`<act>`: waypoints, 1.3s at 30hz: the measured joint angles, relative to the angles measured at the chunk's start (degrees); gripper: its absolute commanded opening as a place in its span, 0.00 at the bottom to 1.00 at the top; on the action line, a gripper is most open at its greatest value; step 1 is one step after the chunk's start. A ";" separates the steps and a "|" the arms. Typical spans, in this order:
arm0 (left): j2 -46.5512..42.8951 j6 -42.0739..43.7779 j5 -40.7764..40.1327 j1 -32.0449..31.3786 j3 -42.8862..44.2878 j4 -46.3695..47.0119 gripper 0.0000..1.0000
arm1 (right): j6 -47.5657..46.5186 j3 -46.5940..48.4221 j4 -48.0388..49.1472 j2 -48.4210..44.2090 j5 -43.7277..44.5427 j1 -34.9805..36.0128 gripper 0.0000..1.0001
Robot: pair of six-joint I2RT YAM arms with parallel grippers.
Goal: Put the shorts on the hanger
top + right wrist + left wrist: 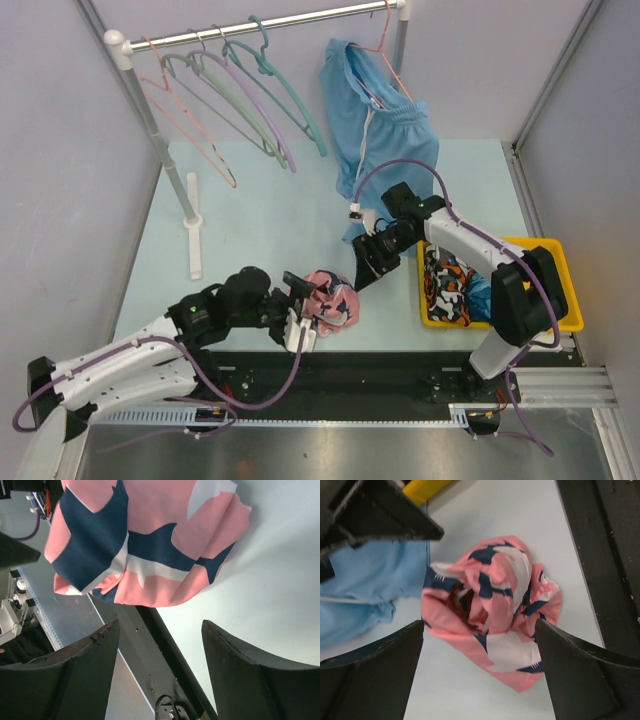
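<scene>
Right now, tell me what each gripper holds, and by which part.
Nothing is held. The left gripper stands open around the bunched shorts; the right gripper is open beside them.

Thin plastic clothes hangers on the white metal rail (290, 20): five.
- One teal-green hanger (305, 122).
- One purple hanger (268, 122).
- One pale green hanger (240, 122).
- Two pink: one bare pink hanger (190, 135) and one loaded pink hanger (385, 38).

Shorts: two pairs.
- One pair of plain light-blue shorts (385, 130), hung.
- One pair of pink fabric shorts with navy and white print (330, 300), on the table (260, 220).

Yellow plastic bin (560, 290): one. The number of black-orange-white patterned clothes (450, 285) inside cannot be determined.

Tools: two, the left tool (303, 308) and the right tool (365, 265).
</scene>
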 measured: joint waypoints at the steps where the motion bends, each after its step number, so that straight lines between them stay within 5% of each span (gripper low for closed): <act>1: 0.24 1.29 -1.27 -2.10 -0.28 1.09 0.93 | 0.00 -0.57 0.11 0.00 -0.02 0.13 0.72; 7: 12.44 4.33 -6.71 -5.40 -0.42 6.93 0.62 | -0.37 -0.72 0.42 -0.35 -0.20 0.35 0.74; 10: 16.94 4.24 -8.02 -5.40 -0.42 6.73 0.38 | -1.16 -0.61 0.33 -1.33 0.13 0.35 0.75; 11: 17.40 4.09 -8.00 -5.44 -0.39 6.49 0.16 | -1.42 -0.42 0.31 -1.77 0.31 0.35 0.75; 13: 17.44 2.47 -7.80 -5.51 0.33 5.01 0.00 | -1.79 0.33 0.13 -2.40 0.55 0.33 0.77; 18: 20.26 -7.96 -2.86 -3.80 10.56 -2.99 0.00 | -2.78 1.79 0.37 -4.63 1.49 0.11 0.84; 23: 20.61 -30.62 10.82 6.64 18.53 -2.89 0.00 | -5.01 2.71 0.13 -8.98 4.46 0.09 0.92; 26: 19.52 -46.66 17.59 14.29 16.37 1.25 0.00 | -6.73 3.91 0.09 -11.74 7.06 -0.11 1.00; 34: 18.29 -86.40 30.01 29.31 3.61 12.20 0.00 | -17.59 4.26 -2.73 -19.52 10.99 1.22 1.00; 39: 19.23 -102.44 35.01 32.81 -2.40 18.27 0.00 | -24.30 -9.18 8.76 -37.79 14.99 9.66 1.00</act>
